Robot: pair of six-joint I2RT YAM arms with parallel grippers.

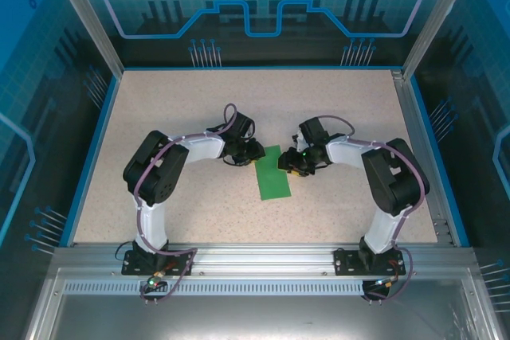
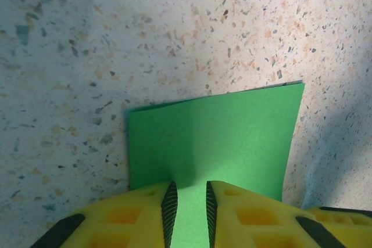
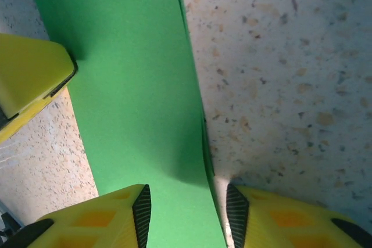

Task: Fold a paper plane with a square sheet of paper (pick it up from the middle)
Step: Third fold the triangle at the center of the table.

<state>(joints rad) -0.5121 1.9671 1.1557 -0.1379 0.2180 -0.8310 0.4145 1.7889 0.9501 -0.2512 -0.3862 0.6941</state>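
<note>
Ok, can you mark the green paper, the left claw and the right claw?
green paper (image 1: 275,174), top external view, middle of the sheet.
left claw (image 2: 190,204), left wrist view, midway between its fingertips.
right claw (image 3: 187,210), right wrist view, midway between its fingertips.

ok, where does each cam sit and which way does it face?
Top external: above and behind, looking down on the table; both arms, left gripper, right gripper.
Left wrist: faces down at the green paper, left gripper at bottom.
Right wrist: faces down along the paper, right gripper at bottom.
Shared: all three see the paper.
</note>
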